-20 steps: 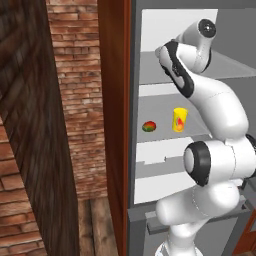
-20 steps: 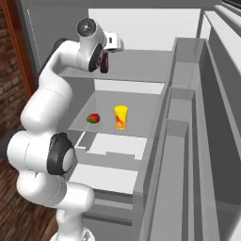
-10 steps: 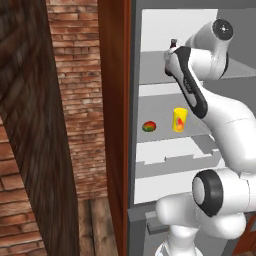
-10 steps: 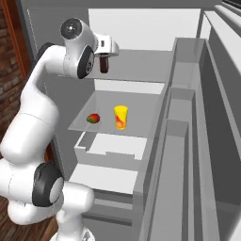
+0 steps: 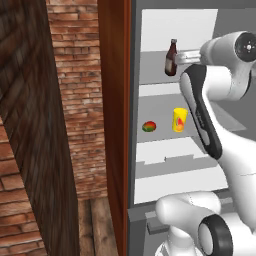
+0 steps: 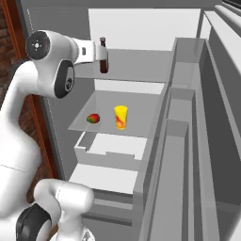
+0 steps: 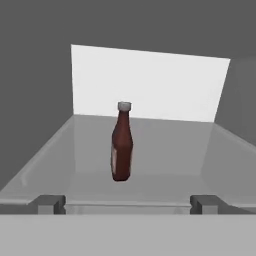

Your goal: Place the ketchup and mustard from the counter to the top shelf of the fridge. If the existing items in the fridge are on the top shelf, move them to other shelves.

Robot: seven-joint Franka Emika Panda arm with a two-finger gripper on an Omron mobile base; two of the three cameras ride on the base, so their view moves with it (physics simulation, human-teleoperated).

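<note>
The ketchup [image 7: 121,145], a dark red-brown bottle with a pale cap, stands upright on the fridge's top shelf [image 7: 170,150], free of any grip. My gripper [image 7: 127,204] is open in front of the shelf's edge, its two fingertips wide apart and short of the bottle. From the base cameras the ketchup [image 5: 171,58] [image 6: 103,55] stands just beyond the gripper [image 5: 180,56] [image 6: 95,51], which points at it from the fridge opening. The mustard is out of view.
On the middle shelf [image 6: 141,101] sit a yellow cup with a red mark [image 5: 179,120] [image 6: 121,117] and a small red-green fruit [image 5: 149,126] [image 6: 93,118]. A drawer [image 6: 108,150] lies below. The open door's bins [image 6: 188,122] stand to the right, a brick wall [image 5: 75,75] to the left.
The hand has drawn back from the ketchup, which stays standing on the top shelf. The arm's upper joints have swung away towards the fridge opening.
</note>
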